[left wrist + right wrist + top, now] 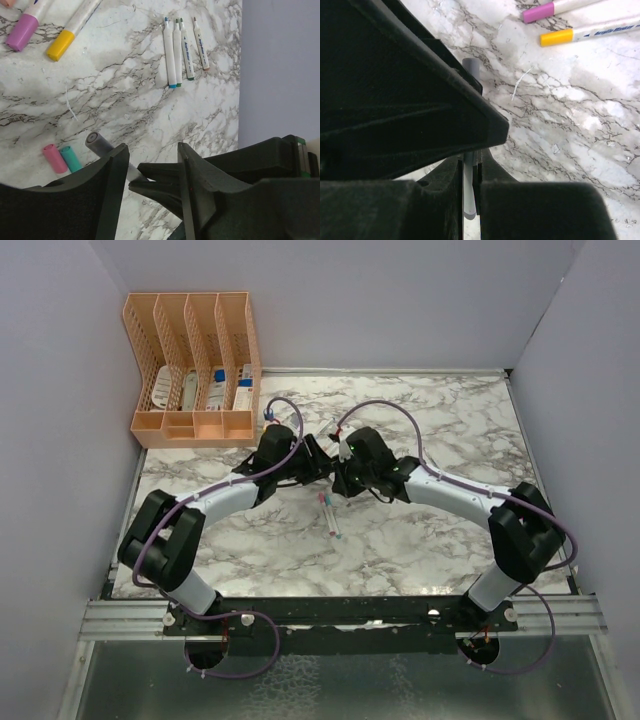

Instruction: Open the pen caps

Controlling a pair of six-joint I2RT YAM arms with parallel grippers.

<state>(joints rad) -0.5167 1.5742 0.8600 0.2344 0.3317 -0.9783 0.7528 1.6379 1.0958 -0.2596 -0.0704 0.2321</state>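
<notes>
My right gripper (470, 165) is shut on the barrel of a thin white pen (469, 192). A grey pen cap (471, 67) sits on the pen's far end. My left gripper (152, 150) is open around the right gripper's tips. The grey cap (97, 142) sticks out past the outer side of its left finger, not between the jaws. A pink-capped pen (54, 158) and a teal-capped pen (71, 158) lie on the marble beside it. From above, the left gripper (318, 455) and right gripper (340, 468) meet at mid-table.
Several uncapped white pens (180, 52) lie side by side further off. A pink-capped pen (22, 31) and a yellow-capped pen (62, 44) lie nearby. More pens (330, 515) rest below the grippers. An orange desk organizer (195, 370) stands at the back left.
</notes>
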